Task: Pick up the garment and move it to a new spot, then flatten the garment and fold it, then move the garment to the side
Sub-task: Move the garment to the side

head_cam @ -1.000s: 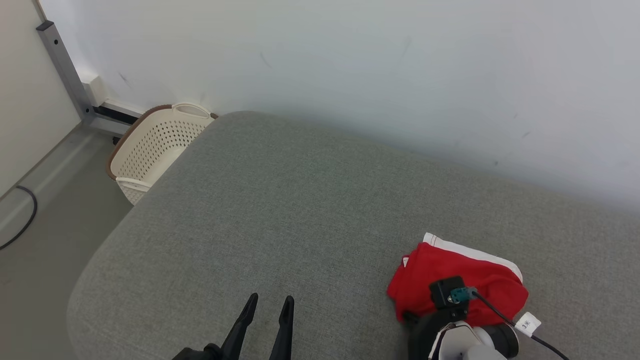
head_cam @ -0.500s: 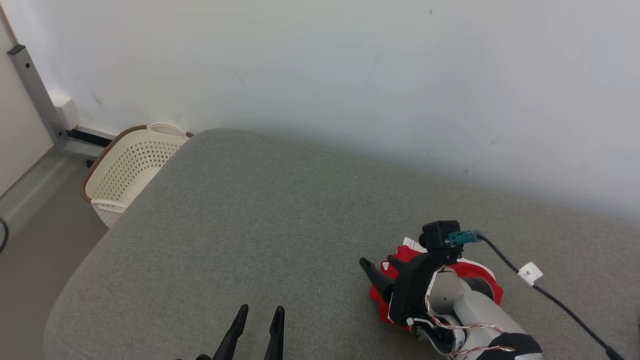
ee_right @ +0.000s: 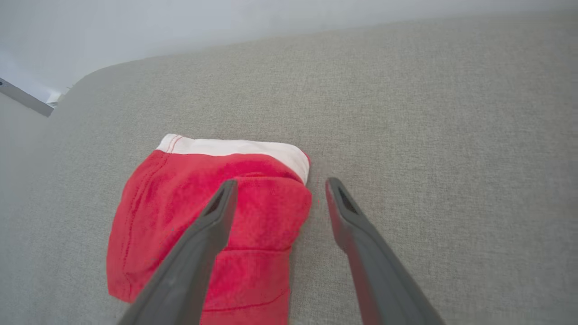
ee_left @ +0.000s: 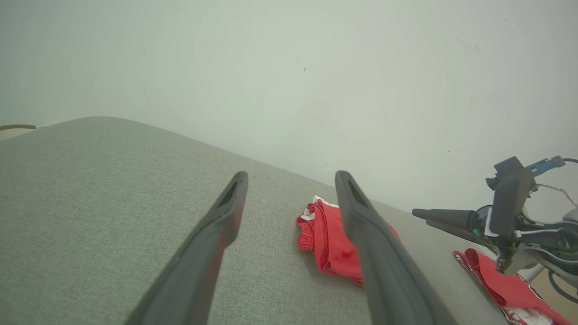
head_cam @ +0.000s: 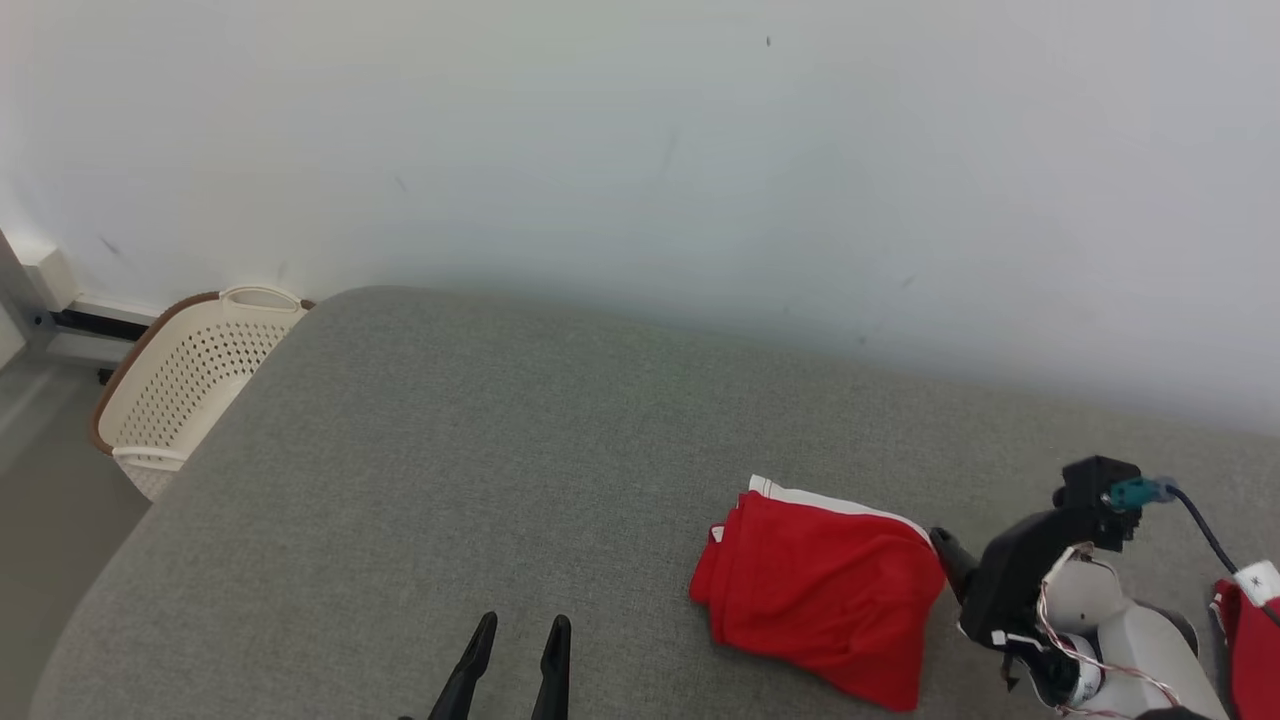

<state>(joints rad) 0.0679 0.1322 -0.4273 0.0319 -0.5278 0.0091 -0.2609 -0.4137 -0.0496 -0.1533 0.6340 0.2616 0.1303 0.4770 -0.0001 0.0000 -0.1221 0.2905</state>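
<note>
A red garment with a white waistband lies folded in a compact bundle on the grey fabric-covered worktop, toward 5 o'clock in the head view. From the right wrist view the garment shows its white band on the far side, at 12 o'clock.

The right tool hangs at the bundle's 3 o'clock edge, just beside it, its two dark fingers spread apart with nothing between them; one finger crosses over the red cloth in that arm's own view. Seen from the left wrist, the right tool points level toward the garment, raised off the worktop.

The left tool sits at 6 o'clock, well apart from the garment, jaws wide and empty.

A second piece of red cloth lies at the worktop's 4 o'clock edge. A cream perforated basket stands on the floor off the 9 o'clock corner, against the pale wall.
</note>
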